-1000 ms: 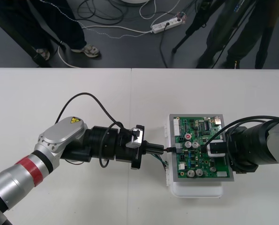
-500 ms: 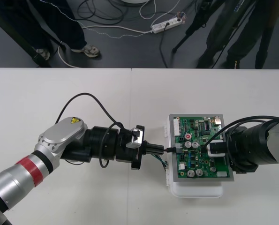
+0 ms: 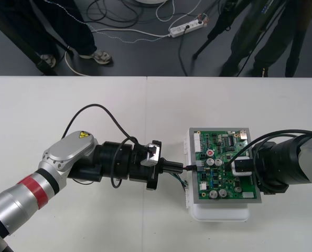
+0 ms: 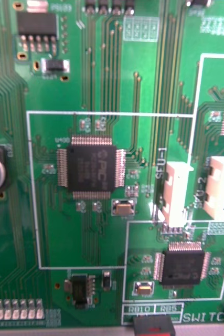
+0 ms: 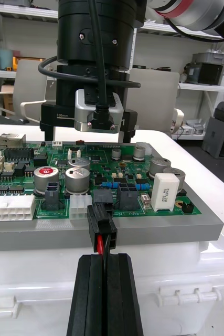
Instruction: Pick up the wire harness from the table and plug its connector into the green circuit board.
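Thin wires (image 5: 102, 244) are clenched in the left hand (image 5: 104, 273), their boxy black plug (image 5: 101, 224) set against the green board's (image 3: 224, 157) edge; the right hand is wide open.

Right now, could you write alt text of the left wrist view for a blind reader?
The left gripper, shut on the harness wires, holds the black plug against a connector on the green circuit board's edge. The right gripper hangs over the board's far side.
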`<action>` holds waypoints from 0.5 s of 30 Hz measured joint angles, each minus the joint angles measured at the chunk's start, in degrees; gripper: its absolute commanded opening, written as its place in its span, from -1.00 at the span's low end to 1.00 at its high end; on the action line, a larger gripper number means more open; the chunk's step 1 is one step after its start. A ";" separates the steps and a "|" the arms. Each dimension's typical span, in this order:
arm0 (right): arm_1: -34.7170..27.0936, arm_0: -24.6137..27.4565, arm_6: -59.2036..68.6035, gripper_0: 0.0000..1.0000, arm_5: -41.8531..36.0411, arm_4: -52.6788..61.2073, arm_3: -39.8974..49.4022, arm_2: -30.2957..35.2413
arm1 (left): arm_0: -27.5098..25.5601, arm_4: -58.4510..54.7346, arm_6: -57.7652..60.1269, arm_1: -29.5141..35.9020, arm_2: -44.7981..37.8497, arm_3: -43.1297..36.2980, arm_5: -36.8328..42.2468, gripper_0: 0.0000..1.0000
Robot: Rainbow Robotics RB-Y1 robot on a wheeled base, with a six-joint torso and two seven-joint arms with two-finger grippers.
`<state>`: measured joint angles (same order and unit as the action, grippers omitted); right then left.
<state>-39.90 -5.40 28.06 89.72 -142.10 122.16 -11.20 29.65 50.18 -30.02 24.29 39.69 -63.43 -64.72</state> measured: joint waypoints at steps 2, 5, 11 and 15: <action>0.00 0.00 0.00 1.00 0.00 0.03 0.00 0.00 | 0.00 0.00 0.00 0.02 0.00 0.00 -0.03 -1.00; 0.00 0.00 0.00 1.00 0.00 0.06 0.00 0.00 | 0.00 0.00 0.00 0.04 0.00 0.00 -0.07 -1.00; 0.00 0.00 0.00 1.00 0.00 0.17 0.00 0.00 | 0.00 -0.01 0.00 0.14 0.00 0.00 -0.23 -1.00; 0.00 0.00 0.00 1.00 0.00 0.18 0.00 0.00 | 0.00 -0.13 0.00 0.25 0.00 0.00 -0.37 -1.00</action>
<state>-39.90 -5.40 28.06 89.72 -141.92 122.16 -11.20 29.65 50.05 -30.02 24.54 39.70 -63.43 -65.09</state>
